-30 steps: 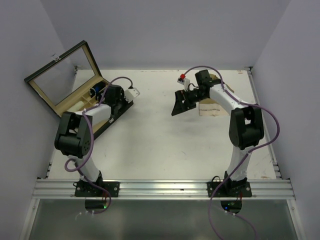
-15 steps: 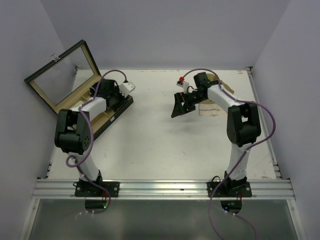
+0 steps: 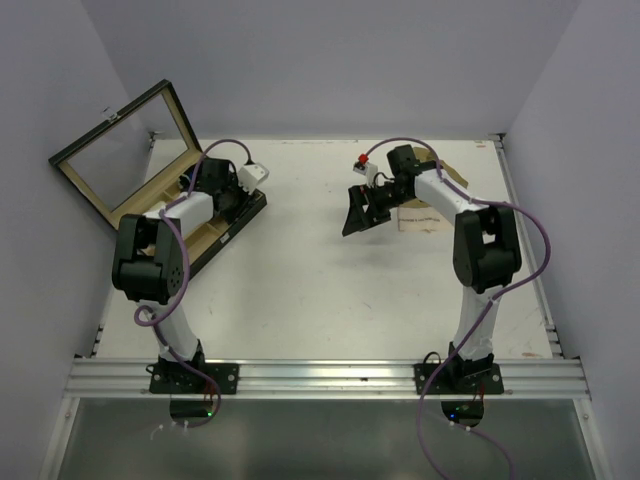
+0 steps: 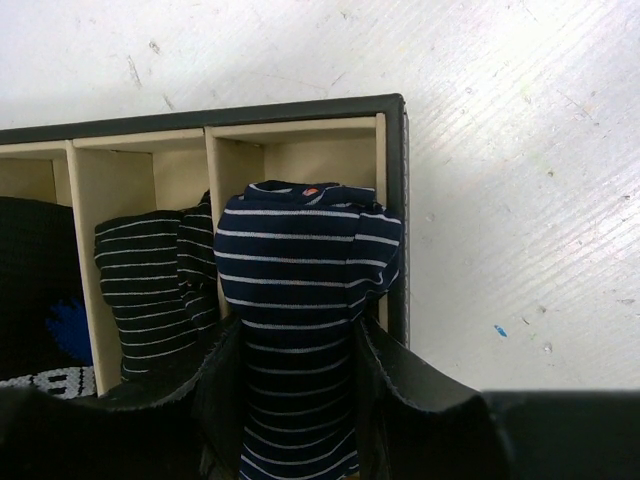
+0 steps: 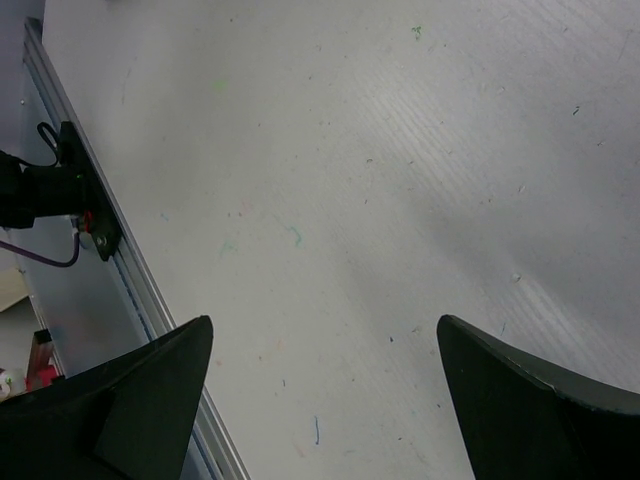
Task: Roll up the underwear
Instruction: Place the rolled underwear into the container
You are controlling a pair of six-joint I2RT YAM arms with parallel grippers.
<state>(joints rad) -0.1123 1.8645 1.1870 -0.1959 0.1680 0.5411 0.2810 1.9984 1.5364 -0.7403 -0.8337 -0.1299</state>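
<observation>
The rolled underwear (image 4: 300,260), navy with thin white stripes, stands on end in the last compartment of the dark-rimmed wooden box (image 4: 395,200). My left gripper (image 4: 295,340) is shut on the roll's lower part, one black finger on each side. In the top view this gripper (image 3: 215,190) is over the box (image 3: 225,232) at the left. My right gripper (image 3: 355,215) hovers open over bare table, with nothing between its fingers (image 5: 150,380).
A second striped roll (image 4: 150,270) fills the neighbouring compartment, and a black garment with a blue print (image 4: 40,290) lies further left. The box's glass lid (image 3: 125,140) stands open at the far left. A paper sheet (image 3: 420,218) lies under the right arm.
The left wrist has turned a little in place over the box, still holding the roll. The right arm shifted only slightly.
</observation>
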